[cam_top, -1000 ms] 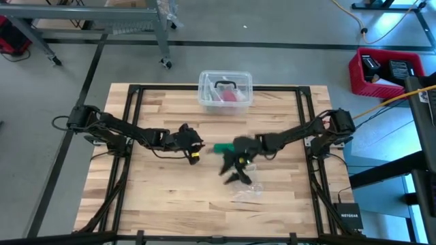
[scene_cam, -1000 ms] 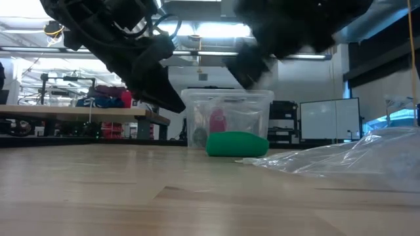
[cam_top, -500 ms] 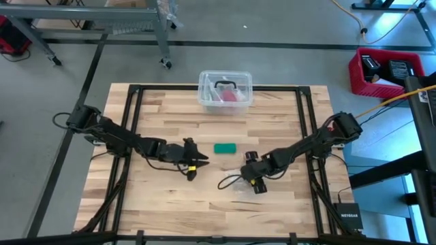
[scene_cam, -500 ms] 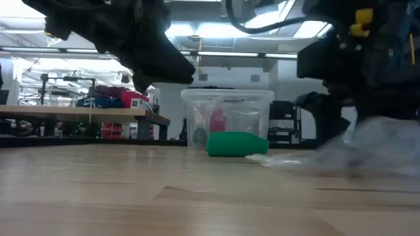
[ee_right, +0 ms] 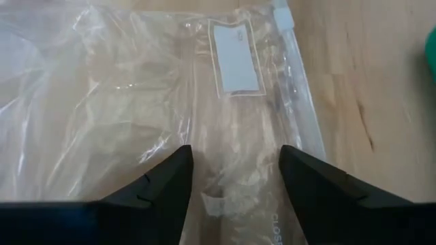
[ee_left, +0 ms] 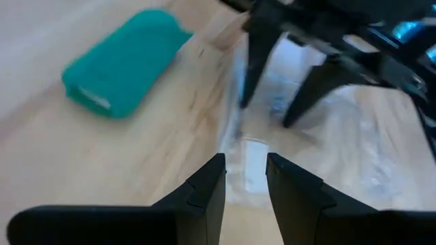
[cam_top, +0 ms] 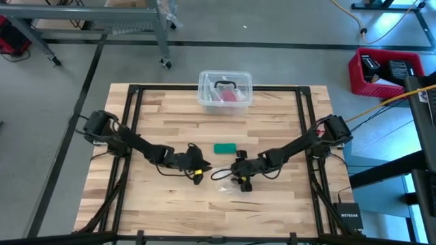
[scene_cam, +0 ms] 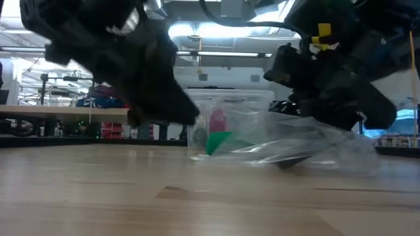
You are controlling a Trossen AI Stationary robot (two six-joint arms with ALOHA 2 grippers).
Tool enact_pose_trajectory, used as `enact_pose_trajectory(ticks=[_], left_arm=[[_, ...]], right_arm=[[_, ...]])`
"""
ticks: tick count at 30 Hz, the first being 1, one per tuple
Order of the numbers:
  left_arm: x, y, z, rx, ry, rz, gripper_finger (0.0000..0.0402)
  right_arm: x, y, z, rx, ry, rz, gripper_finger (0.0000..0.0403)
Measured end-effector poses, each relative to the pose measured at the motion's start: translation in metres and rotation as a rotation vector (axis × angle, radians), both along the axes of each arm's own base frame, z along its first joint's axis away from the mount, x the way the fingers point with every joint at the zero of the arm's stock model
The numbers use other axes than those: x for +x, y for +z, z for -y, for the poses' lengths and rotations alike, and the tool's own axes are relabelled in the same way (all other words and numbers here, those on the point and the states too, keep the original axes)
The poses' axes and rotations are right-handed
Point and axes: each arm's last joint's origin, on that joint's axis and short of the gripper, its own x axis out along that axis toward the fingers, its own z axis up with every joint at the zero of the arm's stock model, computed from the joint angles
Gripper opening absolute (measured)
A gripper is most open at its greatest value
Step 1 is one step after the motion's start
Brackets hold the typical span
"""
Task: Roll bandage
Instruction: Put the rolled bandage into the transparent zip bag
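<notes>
The bandage (cam_top: 225, 148) is a teal-green roll lying on its side on the wooden table; it shows large in the left wrist view (ee_left: 126, 61). A crumpled clear plastic zip bag (cam_top: 230, 185) lies just nearer the table's front edge, partly masking the bandage in the low view (scene_cam: 220, 141). My left gripper (ee_left: 245, 158) stands open, low, left of the bag, its fingers over the bag's zip edge; whether it touches I cannot tell. My right gripper (ee_right: 235, 151) is open, tipped down onto the bag. My right gripper comes down on the clear bag's middle (ee_right: 231, 170), slanting from the table's right, its open fingers (ee_right: 167, 180) spread apart on the film. The fingertips show in full. The bag stays on the table, bunched and humped up (scene_cam: 295, 141).
A clear plastic tub (cam_top: 225, 90) with a pink-red item inside stands at the table's far edge, behind the bandage. Black frame rails (cam_top: 133, 136) run along the table's left and right sides. Bare wood lies toward the near edge.
My left gripper has sunk and gone toward the table's near edge, rolling as it went. My right gripper has tipped downward, come down onto the bag and gone left; the bag has slid left with it and humped up. The bandage has stayed put.
</notes>
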Motion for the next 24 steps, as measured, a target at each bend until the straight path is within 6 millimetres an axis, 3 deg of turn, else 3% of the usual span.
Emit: enact_pose_trajectory(ticks=[7,24], left_arm=[[0.003,-0.035,0.002,-0.113,0.061,-0.099,0.01],[0.008,-0.037,0.01,-0.229,-0.058,-0.065,0.01]], right_arm=[[0.003,-0.006,0.0,-0.033,-0.027,0.027,0.0227],[0.008,-0.003,0.001,-0.062,-0.065,0.105,0.0227]])
